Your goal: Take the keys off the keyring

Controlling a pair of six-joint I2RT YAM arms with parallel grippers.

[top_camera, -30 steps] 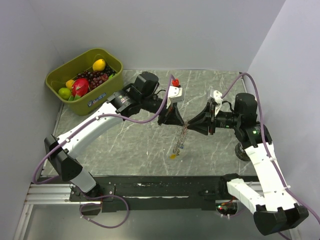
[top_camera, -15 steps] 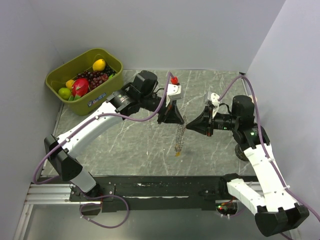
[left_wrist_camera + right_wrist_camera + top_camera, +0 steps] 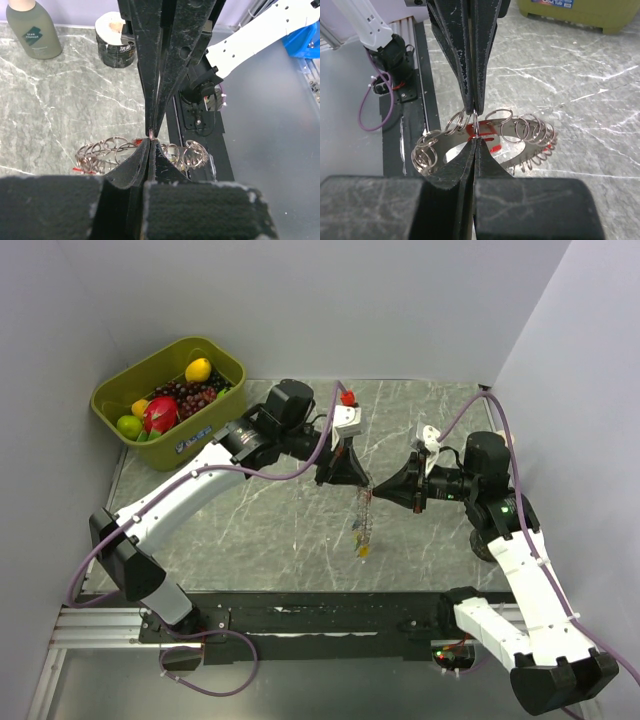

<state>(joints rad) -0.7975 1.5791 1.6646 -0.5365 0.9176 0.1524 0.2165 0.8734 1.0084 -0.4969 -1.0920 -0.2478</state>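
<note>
Both grippers meet tip to tip above the table's middle. The keyring [image 3: 522,131] is a bunch of silvery wire rings on a flat metal loop, also seen in the left wrist view [image 3: 102,152]. In the top view it hangs down as a thin strand [image 3: 365,520] with small keys [image 3: 362,551], one yellow, at its low end. My left gripper [image 3: 361,484] is shut on a small ring of it, fingertips [image 3: 150,140] together. My right gripper [image 3: 379,490] is shut on the same small ring from the other side [image 3: 476,138], right at a red key [image 3: 491,135].
An olive bin [image 3: 222,358] of fruit stands at the back left. A small red thing [image 3: 349,398] sits on my left gripper's white wrist mount. A dark roll [image 3: 484,543] sits by the right arm. A grey bottle [image 3: 33,27] and a tape roll [image 3: 115,42] show in the left wrist view.
My right gripper has closed onto the small ring. Both grippers shifted slightly, and the hanging strand with the keys now hangs a little further right.
</note>
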